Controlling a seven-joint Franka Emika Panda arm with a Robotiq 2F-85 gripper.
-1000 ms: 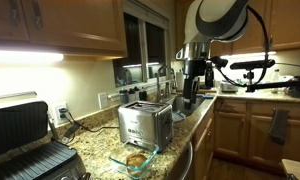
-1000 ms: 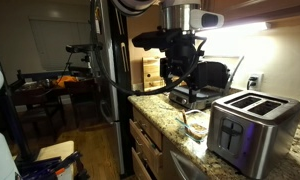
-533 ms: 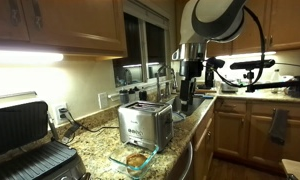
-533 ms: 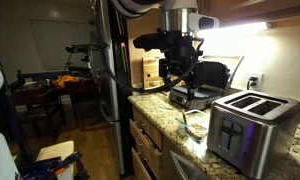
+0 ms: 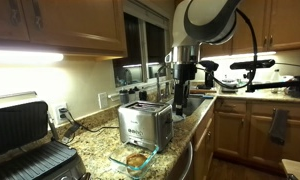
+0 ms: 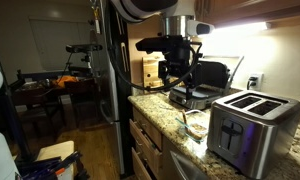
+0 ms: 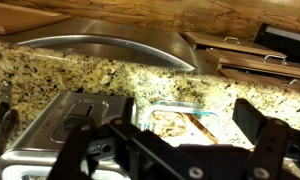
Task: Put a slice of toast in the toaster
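Toast (image 5: 137, 158) sits in a clear glass dish (image 5: 118, 160) on a kitchen desk (image 5: 98, 148), not yet in the toaster (image 5: 145, 123). The speckled granite desk runs beneath wooden cabinets (image 5: 50, 25) and a dark window (image 5: 145, 45), lit by a strip under the cabinets. The robot arm (image 5: 210, 18) reaches over it in both exterior views, its big round joint high and its lower links hanging straight down beyond the toaster. A black-and-silver grill (image 5: 25, 140) stands at one end of the desk with its lid raised. The toaster, a brushed steel box with two dark slots on top and small controls on its face, stands upright between the grill and the arm; in the wrist view the toaster (image 7: 75, 120) fills the lower left. The claw (image 7: 170, 140) hangs in the air above the desk, clear of the toaster, its two dark fingers (image 7: 258, 135) spread wide with nothing between them. The dish, square and shallow, rests on the desk just in front of the toaster, near the desk's edge; the wrist view shows the dish (image 7: 215, 112) just beside the toaster. The golden-brown toast sits inside the dish, apart from the claw.
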